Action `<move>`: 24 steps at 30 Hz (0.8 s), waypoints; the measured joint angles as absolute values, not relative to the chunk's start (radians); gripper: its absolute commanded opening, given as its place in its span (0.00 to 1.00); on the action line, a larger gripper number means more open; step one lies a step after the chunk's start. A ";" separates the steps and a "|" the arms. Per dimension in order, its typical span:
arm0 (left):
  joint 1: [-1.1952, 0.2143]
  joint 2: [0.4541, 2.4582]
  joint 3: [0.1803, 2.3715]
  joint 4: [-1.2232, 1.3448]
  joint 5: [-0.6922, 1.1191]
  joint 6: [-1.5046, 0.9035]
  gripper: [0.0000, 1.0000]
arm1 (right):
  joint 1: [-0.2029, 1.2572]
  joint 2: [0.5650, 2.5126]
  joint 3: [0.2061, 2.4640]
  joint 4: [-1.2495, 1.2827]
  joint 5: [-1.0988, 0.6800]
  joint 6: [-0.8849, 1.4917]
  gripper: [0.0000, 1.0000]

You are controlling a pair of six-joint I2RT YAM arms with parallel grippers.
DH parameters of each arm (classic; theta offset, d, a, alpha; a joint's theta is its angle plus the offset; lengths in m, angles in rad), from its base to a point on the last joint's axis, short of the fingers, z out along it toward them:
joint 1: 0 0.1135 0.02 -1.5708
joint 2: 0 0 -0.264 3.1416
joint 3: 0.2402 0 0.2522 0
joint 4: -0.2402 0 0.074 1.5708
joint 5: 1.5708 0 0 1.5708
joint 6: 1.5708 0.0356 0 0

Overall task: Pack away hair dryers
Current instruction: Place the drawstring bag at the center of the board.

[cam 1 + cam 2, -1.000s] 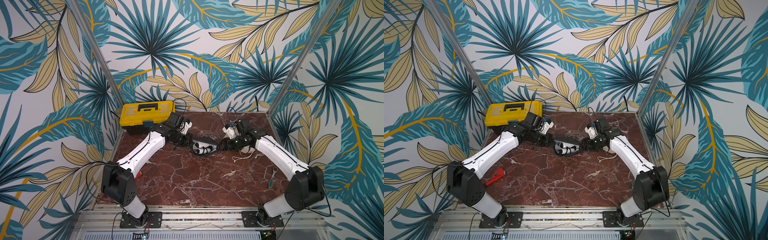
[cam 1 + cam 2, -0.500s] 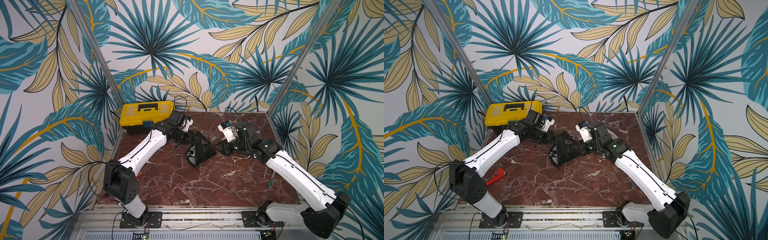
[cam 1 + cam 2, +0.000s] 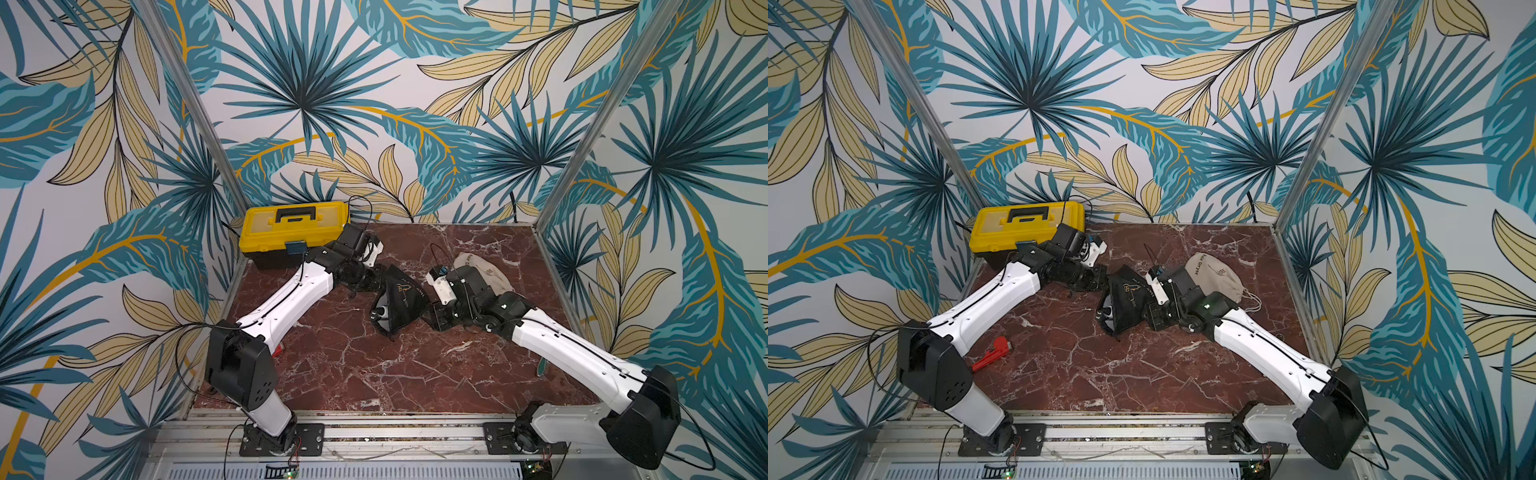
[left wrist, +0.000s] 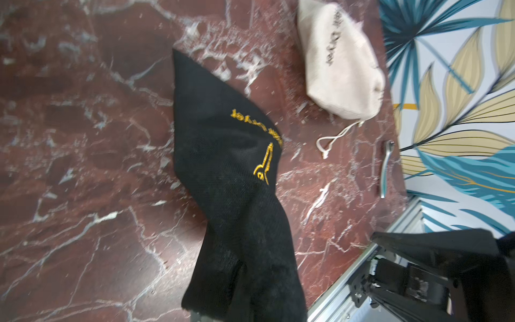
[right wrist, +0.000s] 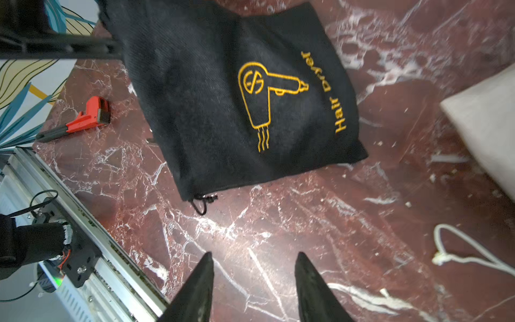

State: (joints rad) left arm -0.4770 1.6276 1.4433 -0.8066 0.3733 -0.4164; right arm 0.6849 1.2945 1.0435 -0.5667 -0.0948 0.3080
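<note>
Spotted a red wrench [image 3: 992, 353] lying near the front left of the marble table [image 3: 374, 374], beside the left arm. Noted a small metal wrench [image 4: 386, 170] near the table's right edge. Further in, found the right gripper [image 5: 253, 278] spread, pinching nothing, poised well above bare marble just beside the black bag [image 3: 405, 297]. Saw that bag, printed "Hair Dryer" in yellow, raised by one upper corner, lower end reaching down to the marble. Made out only a small pale part of the white hair dryer [image 3: 381, 312] in the bag's lower opening, mostly hidden by cloth. Found the left gripper [image 3: 378, 276] pressed together on the bag's raised corner, fingers hidden in the left wrist view. Behind the right wrist, noted the beige bag [image 3: 1212, 270] lying on the marble, apart from the black one, white drawstring [image 5: 446, 251] trailing loose. At the far left corner, saw the yellow toolbox [image 3: 291, 228], lid shut.
</note>
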 measured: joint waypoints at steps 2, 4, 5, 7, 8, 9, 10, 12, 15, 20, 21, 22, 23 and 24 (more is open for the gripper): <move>-0.477 1.628 1.431 -0.811 0.366 -0.419 0.00 | 0.720 1.301 1.023 -0.549 -0.083 0.343 0.52; -0.477 1.625 1.431 -0.806 0.367 -0.422 0.00 | 0.760 1.302 1.015 -0.526 -0.057 0.364 0.53; -0.477 1.622 1.431 -0.804 0.367 -0.426 0.00 | 0.786 1.302 1.013 -0.512 -0.038 0.373 0.53; -0.477 1.617 1.431 -0.804 0.368 -0.432 0.00 | 0.823 1.302 1.005 -0.479 -0.016 0.389 0.52; -0.478 1.614 1.431 -0.803 0.370 -0.435 0.00 | 0.837 1.302 0.999 -0.462 -0.011 0.398 0.52; -0.479 1.611 1.431 -0.803 0.370 -0.436 0.00 | 0.845 1.304 0.994 -0.450 -0.007 0.411 0.52; -0.479 1.608 1.431 -0.803 0.370 -0.437 0.00 | 0.851 1.311 0.989 -0.439 -0.004 0.425 0.52; -0.481 1.600 1.428 -0.799 0.369 -0.438 0.00 | 0.865 1.343 0.985 -0.418 0.008 0.456 0.52; -0.481 1.578 1.389 -0.781 0.361 -0.438 0.00 | 0.895 1.408 0.979 -0.397 0.023 0.494 0.54; -0.482 1.552 1.278 -0.766 0.326 -0.435 0.00 | 0.929 1.471 0.961 -0.356 0.031 0.546 0.58; -0.482 1.552 1.261 -0.766 0.321 -0.435 0.00 | 0.933 1.475 0.957 -0.344 0.031 0.557 0.59; -0.482 1.552 1.243 -0.764 0.315 -0.435 0.00 | 0.939 1.479 0.953 -0.327 0.031 0.565 0.59; -0.482 1.552 1.225 -0.761 0.311 -0.435 0.00 | 0.946 1.486 0.952 -0.312 0.030 0.573 0.59; -0.482 1.552 1.212 -0.759 0.310 -0.435 0.00 | 0.953 1.494 0.952 -0.300 0.030 0.576 0.59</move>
State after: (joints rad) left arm -0.4820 1.5520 1.2118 -0.7589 0.3096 -0.4347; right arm 0.9531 1.4944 0.9516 -0.3000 0.0303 0.5762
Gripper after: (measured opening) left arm 0.057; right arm 0.585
